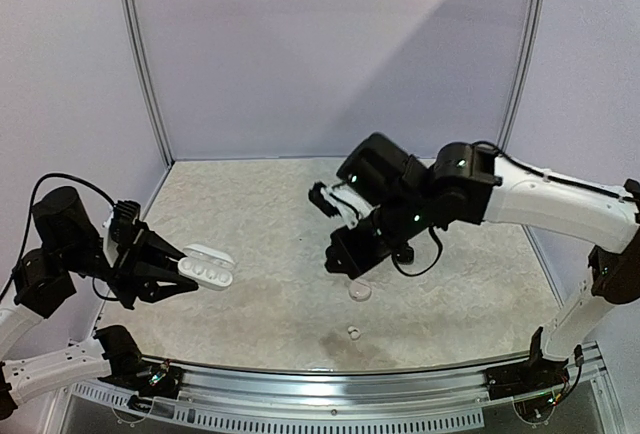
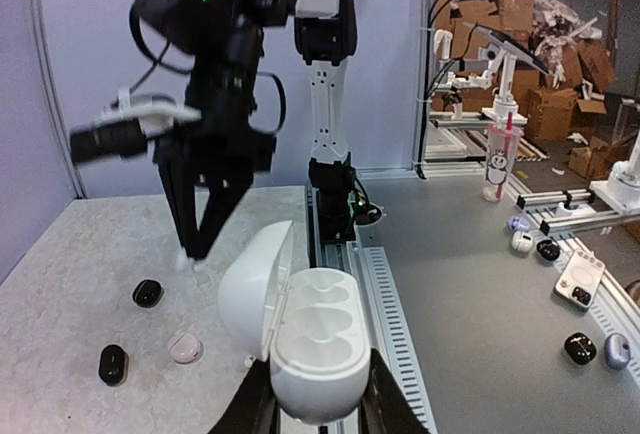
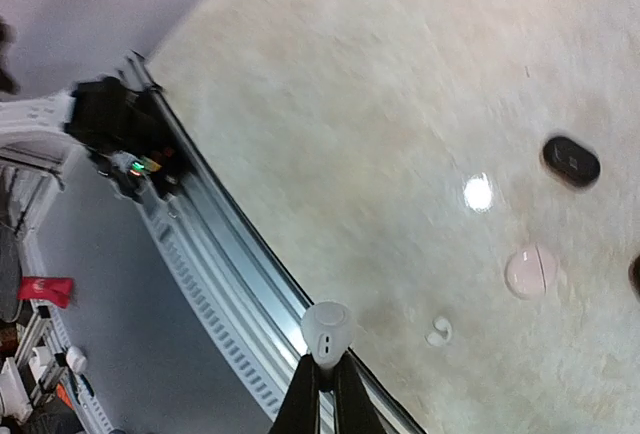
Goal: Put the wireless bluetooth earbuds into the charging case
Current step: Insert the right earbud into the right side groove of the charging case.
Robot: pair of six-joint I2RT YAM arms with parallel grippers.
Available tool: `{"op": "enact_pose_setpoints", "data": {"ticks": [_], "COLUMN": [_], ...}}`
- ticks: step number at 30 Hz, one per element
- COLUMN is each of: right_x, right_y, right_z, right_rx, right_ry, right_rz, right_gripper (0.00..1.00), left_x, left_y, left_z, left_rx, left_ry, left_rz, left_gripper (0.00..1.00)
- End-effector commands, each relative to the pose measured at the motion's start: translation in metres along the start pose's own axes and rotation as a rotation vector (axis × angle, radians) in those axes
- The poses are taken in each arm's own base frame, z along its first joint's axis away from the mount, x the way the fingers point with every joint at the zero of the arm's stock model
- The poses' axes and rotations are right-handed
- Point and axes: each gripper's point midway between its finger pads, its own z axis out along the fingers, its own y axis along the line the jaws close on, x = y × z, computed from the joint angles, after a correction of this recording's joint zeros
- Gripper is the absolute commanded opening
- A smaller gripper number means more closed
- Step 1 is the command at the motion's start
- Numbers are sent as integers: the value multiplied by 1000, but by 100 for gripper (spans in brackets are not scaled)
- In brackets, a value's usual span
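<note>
My left gripper (image 1: pixel 188 276) is shut on an open white charging case (image 1: pixel 208 267) and holds it above the table's left side. In the left wrist view the case (image 2: pixel 318 329) has its lid swung left and its wells are empty, with the jaws (image 2: pixel 318 399) clamping its near end. My right gripper (image 1: pixel 342 262) hangs above the table's middle. In the right wrist view it (image 3: pixel 326 362) is shut on a white earbud (image 3: pixel 327 330). Two small black cases (image 2: pixel 148 293) (image 2: pixel 112 364) and a pale round case (image 2: pixel 185 347) lie on the table below it.
A pale round case (image 1: pixel 358 292) and a small white earbud lie near the table's front edge; the right wrist view shows them too, the case (image 3: pixel 530 272) and the earbud (image 3: pixel 438 330), with a black case (image 3: pixel 571 160) farther off. A metal rail (image 1: pixel 330 379) runs along the front.
</note>
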Motion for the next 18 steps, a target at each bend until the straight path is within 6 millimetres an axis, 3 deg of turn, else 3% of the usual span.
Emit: {"op": "enact_pose_setpoints", "data": {"ticks": [1, 3, 9, 12, 18], "right_x": [-38, -50, -70, -70, -66], "right_y": [55, 86, 162, 181, 197], "right_z": [-56, -72, -91, -93, -98], "right_rx": [-77, -122, -264, -311, -333], "right_ry": [-157, -205, -312, -347, -377], "right_rz": [-232, -322, -545, -600, -655], "right_gripper": [0, 0, 0, 0, 0], "left_x": [3, 3, 3, 3, 2], "left_y": [-7, -8, -9, -8, -9], "left_z": [1, 1, 2, 3, 3], "left_rx": [55, 64, 77, 72, 79], "left_ry": [8, 13, 28, 32, 34], "left_rz": [96, 116, 117, 115, 121], "left_gripper": [0, 0, 0, 0, 0]}}
